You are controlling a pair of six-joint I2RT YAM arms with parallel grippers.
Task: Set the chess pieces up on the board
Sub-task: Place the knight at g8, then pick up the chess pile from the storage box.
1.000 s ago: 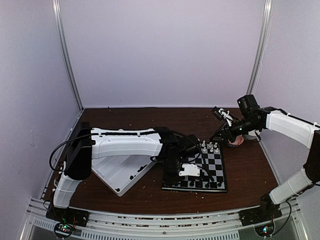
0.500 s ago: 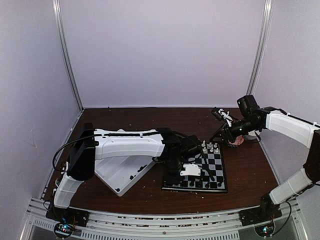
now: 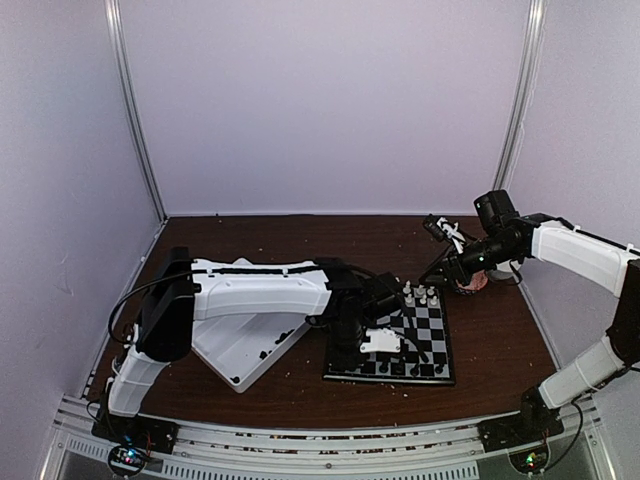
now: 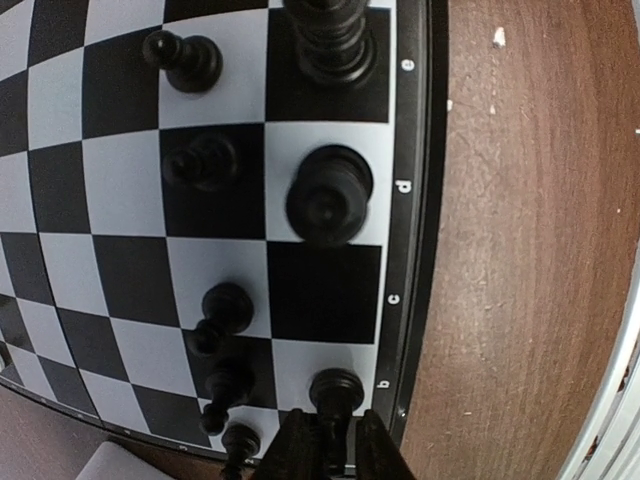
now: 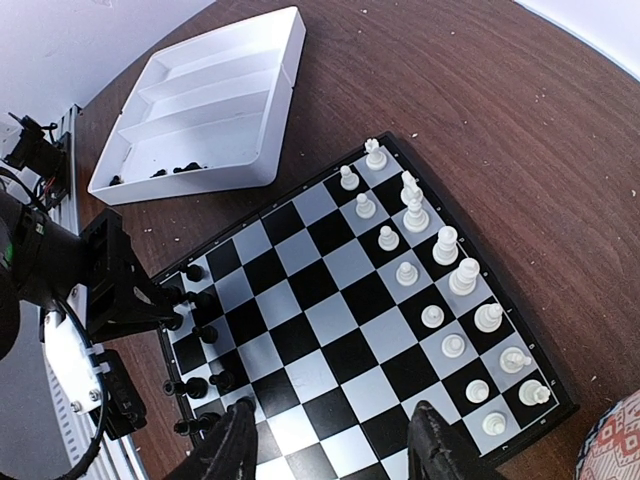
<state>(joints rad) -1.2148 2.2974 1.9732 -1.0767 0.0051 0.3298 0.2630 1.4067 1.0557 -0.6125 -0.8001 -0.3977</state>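
The board (image 3: pixel 432 335) lies right of centre, also seen in the left wrist view (image 4: pixel 325 300) and the right wrist view (image 5: pixel 340 300). My left gripper (image 4: pixel 333 445) is low over its near left edge (image 3: pixel 352 358), shut on a black chess piece (image 4: pixel 335 392) that stands on the white square by the letter b. Several other black pieces (image 4: pixel 325 195) stand on the two rows beside it. White pieces (image 5: pixel 440 245) fill the far rows. My right gripper (image 5: pixel 330 407) is open and empty, high above the board's far right (image 3: pixel 440 270).
A white compartment tray (image 3: pixel 240 345) lies left of the board, under the left arm, with a few black pieces (image 5: pixel 170 170) in it. A red-patterned round object (image 3: pixel 472 283) sits right of the board's far corner. Brown table surrounds the board.
The left arm's elbow has shifted slightly to the right; its gripper stays at the same spot on the board. The right arm has not moved.
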